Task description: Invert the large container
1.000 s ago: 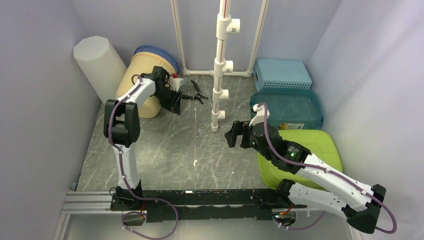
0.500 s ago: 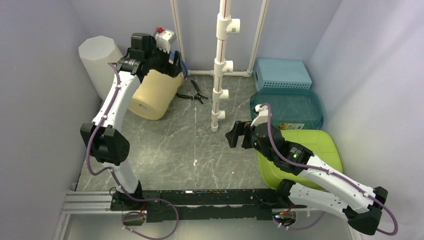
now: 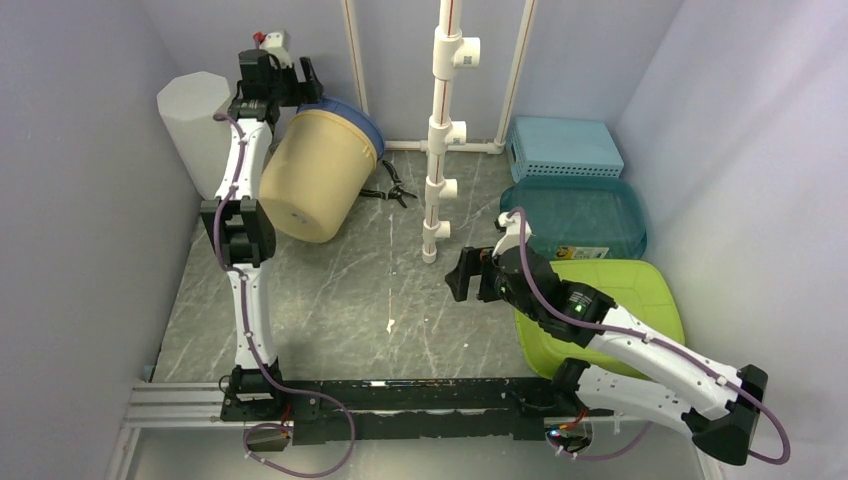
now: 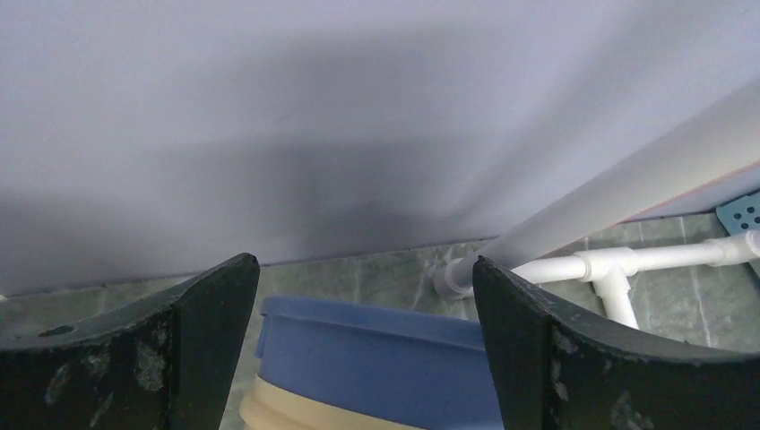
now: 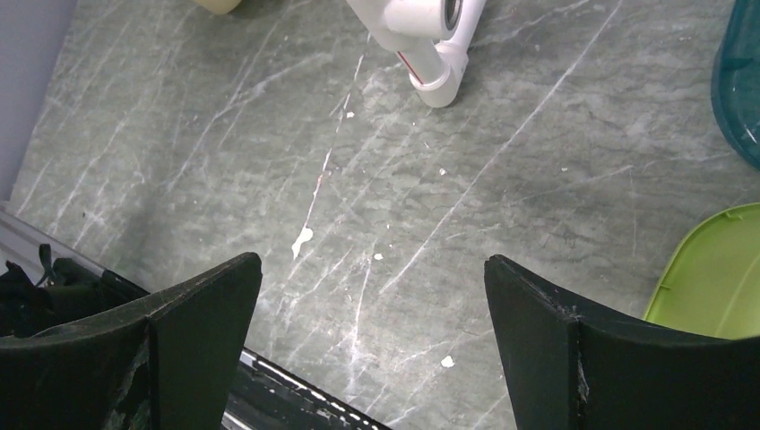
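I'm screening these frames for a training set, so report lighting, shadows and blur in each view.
Top external: even, soft light, no glare; the large container looks sharp, casting only a faint shadow on the table. Left wrist: a broad dark shadow crosses the wall; the container's blue rim is slightly soft. Right wrist: the table's marbling is crisp, the near fingers dark.

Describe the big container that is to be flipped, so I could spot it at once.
Start at the tall white plastic pipe post in the middle of the grey table, then look left toward the far corner. There a tilted beige plastic bucket with a blue lid sits beside a white faceted cylinder; it alone is beige and blue.
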Controlling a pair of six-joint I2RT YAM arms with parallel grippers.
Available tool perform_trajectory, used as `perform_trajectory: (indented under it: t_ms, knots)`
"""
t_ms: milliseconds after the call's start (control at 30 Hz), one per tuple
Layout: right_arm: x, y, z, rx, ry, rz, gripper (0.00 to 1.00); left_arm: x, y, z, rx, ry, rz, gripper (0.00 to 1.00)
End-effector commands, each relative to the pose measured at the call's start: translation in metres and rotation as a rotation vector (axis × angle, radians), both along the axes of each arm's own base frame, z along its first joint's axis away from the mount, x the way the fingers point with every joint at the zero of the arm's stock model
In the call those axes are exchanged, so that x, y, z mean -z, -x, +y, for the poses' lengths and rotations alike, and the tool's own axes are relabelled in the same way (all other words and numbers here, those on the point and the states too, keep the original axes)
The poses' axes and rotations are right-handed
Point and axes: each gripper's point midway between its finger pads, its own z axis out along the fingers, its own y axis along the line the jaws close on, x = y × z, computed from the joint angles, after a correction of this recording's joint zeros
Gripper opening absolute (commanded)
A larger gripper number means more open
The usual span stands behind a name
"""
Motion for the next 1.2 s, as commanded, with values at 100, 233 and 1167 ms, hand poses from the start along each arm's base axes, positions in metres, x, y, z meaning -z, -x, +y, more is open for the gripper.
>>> perform_trajectory:
  t_ms: [100,233,1167]
  knots:
    - [0.000,-0.003,0.009,-0.020,-0.010,0.004,1.00,0.011,0.001,-0.038,0.213,0.198,0.028,0.95]
    - [-0.005,-0.007,0.002,0.010,0.002,-0.015,1.00,0.040,0.028,-0.066,0.354,0.215,0.141,0.91]
    - [-0.048,-0.010,-0.020,0.039,-0.079,-0.086,1.00,0.135,0.230,-0.145,0.845,-0.060,0.679,0.59]
